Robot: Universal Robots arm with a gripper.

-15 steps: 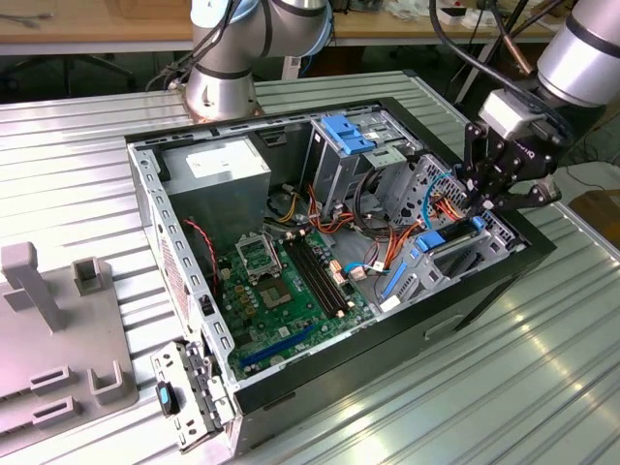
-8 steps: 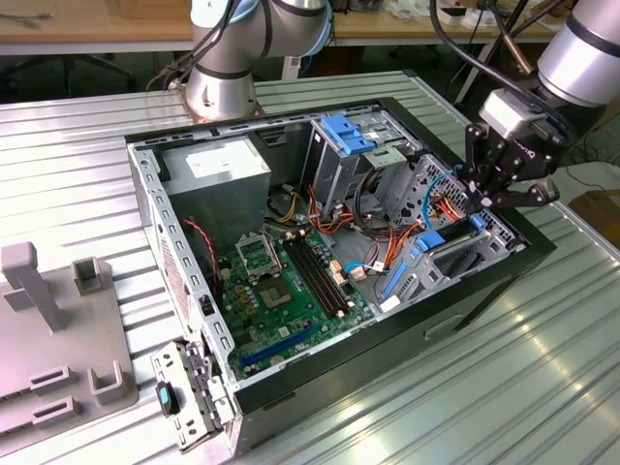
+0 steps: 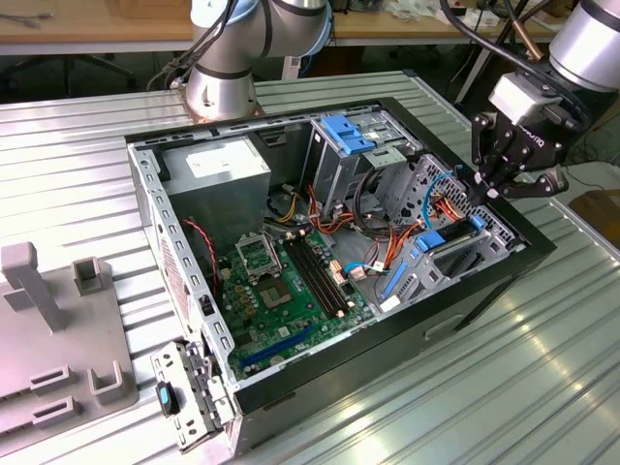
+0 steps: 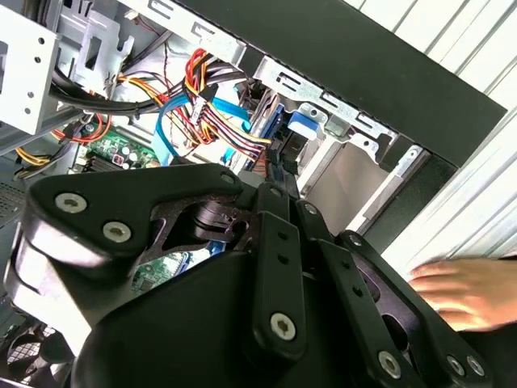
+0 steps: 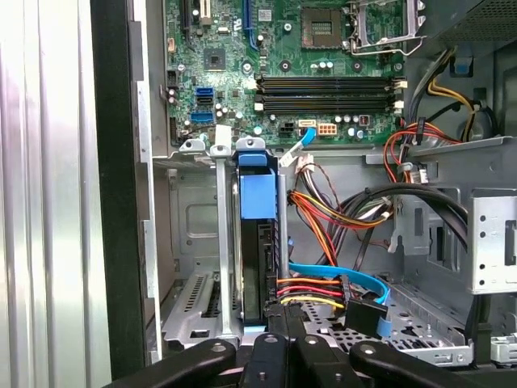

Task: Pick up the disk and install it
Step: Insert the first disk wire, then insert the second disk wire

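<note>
One open computer case (image 3: 465, 300) lies on its side before you, black walls up, and holds everything that matters. Largest inside it is the green motherboard (image 3: 291, 291) on the floor of the case, then the grey power supply (image 3: 228, 170) at the far corner, then the metal drive cage (image 5: 194, 234) along the wall on the exterior view's right. The disk (image 5: 258, 194) stands on edge in a slot of that cage, its blue carrier uppermost toward the board and its dark body below. Red, yellow and orange wires (image 5: 331, 206) and a flat blue cable run just beside it.

Your gripper (image 3: 489, 189) hangs over the cage with its jaws drawn together, tips near the disk's near end. Whether they pinch the disk, or touch it at all, you cannot tell.

Ribbed metal sheeting forms the table (image 3: 542, 387). A grey fixture block (image 3: 58, 339) sits on it at the exterior view's left, well apart from the case. A person's hand (image 4: 464, 291) rests on the sheeting outside the case wall in the second wrist view. The arm's base (image 3: 221, 82) stands behind the case, a wooden bench (image 3: 97, 24) beyond.
</note>
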